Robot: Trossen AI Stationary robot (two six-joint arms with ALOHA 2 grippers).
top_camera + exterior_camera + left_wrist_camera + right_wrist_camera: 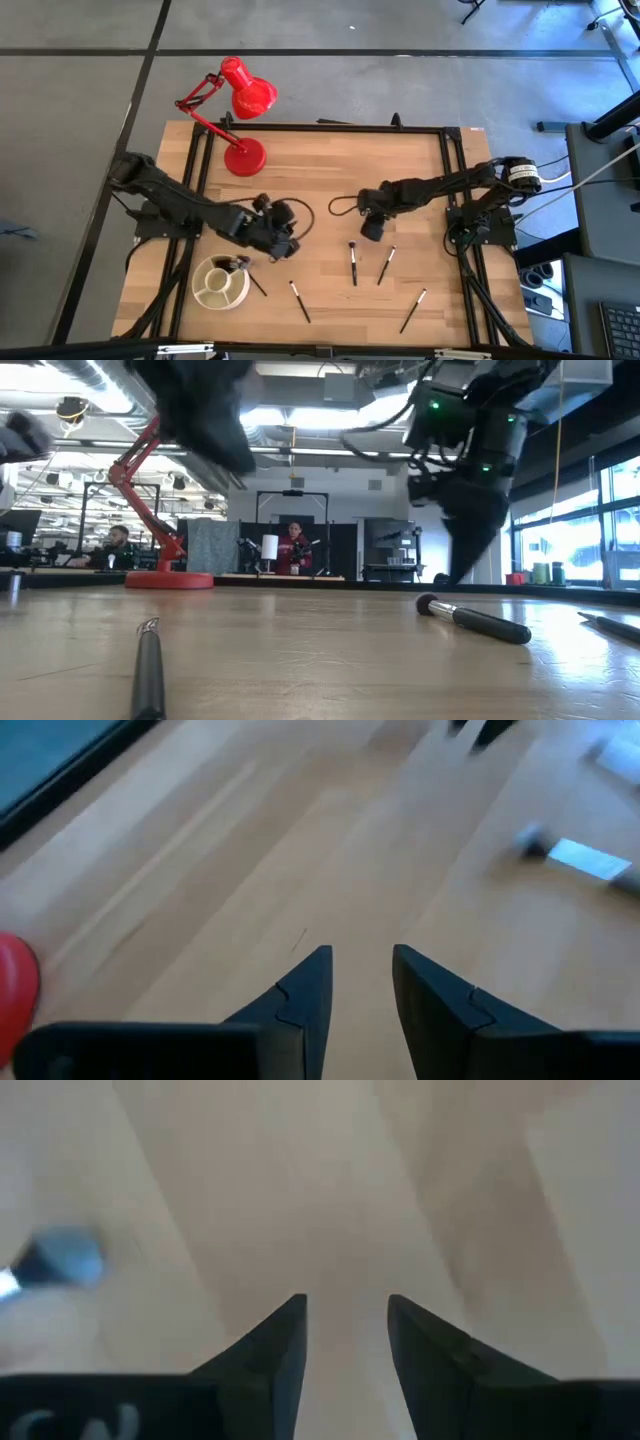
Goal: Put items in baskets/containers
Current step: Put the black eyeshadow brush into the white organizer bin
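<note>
Closest up in the low view, one brush [148, 670] lies on the bench [320, 660]. From above, the dish [220, 283] holds some brushes near the front-left, four more lie loose. Left gripper [357, 982] and right gripper [345, 1330] both look partly open, nothing between the fingers.

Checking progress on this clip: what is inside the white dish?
The dish holds dark brush handles at its upper right edge, beside the left hand. The other compartments look bare. How many brushes are there cannot be told; they overlap.
</note>
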